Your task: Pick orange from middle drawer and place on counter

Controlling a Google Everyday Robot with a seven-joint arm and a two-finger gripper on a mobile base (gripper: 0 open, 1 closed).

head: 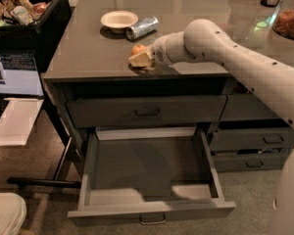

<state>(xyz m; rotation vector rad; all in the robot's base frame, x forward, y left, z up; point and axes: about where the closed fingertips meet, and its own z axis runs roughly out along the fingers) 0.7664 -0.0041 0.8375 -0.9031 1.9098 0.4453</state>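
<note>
The orange (pixel 137 48) is low at the counter (pixel 88 53), near its front edge, by the tan fingers (pixel 142 59) of my opening gripper (pixel 139 56). I cannot tell whether it touches the surface. My white arm reaches in from the right, above the counter. The middle drawer (pixel 100 199) is pulled fully out below. Its dark grey inside shows nothing in it. Its front handle (pixel 152 221) is at the bottom of the view.
A white bowl (pixel 119 20) and a silver-blue can (pixel 141 27) sit on the counter behind the gripper. The shallower top drawer (pixel 147 112) is closed. More closed drawers (pixel 257 141) stand to the right. A black bin of items (pixel 19 9) stands at the left.
</note>
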